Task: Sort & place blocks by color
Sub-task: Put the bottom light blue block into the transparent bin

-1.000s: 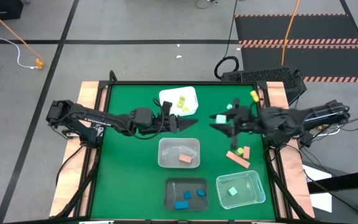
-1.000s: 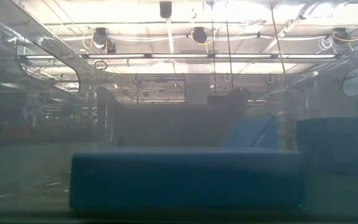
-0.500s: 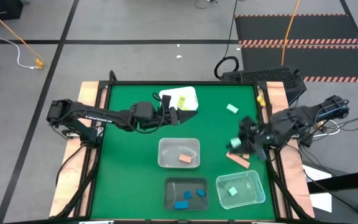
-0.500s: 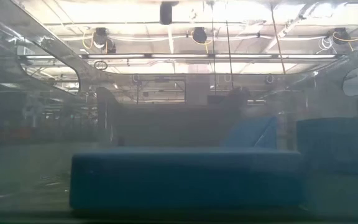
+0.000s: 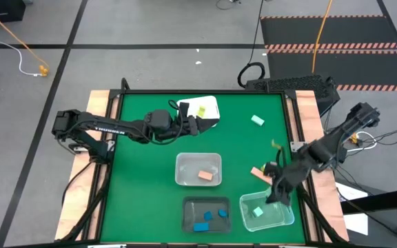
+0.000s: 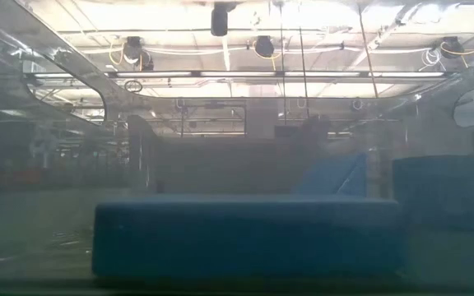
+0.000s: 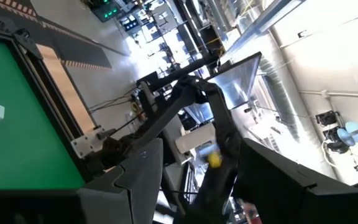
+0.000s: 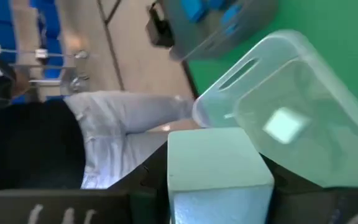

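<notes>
right pincer (image 5: 276,195) is clamped on a mint green block (image 8: 219,171) over the clear tub (image 5: 284,215) holding another mint one. left pincer (image 5: 200,122) sits apart over the white tub (image 5: 211,105), pinching nothing.

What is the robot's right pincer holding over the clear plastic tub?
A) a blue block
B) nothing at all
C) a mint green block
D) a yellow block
C: the right wrist view shows a mint green block clamped in the right pincer, above the clear plastic tub where another mint green cube already lies.
</notes>
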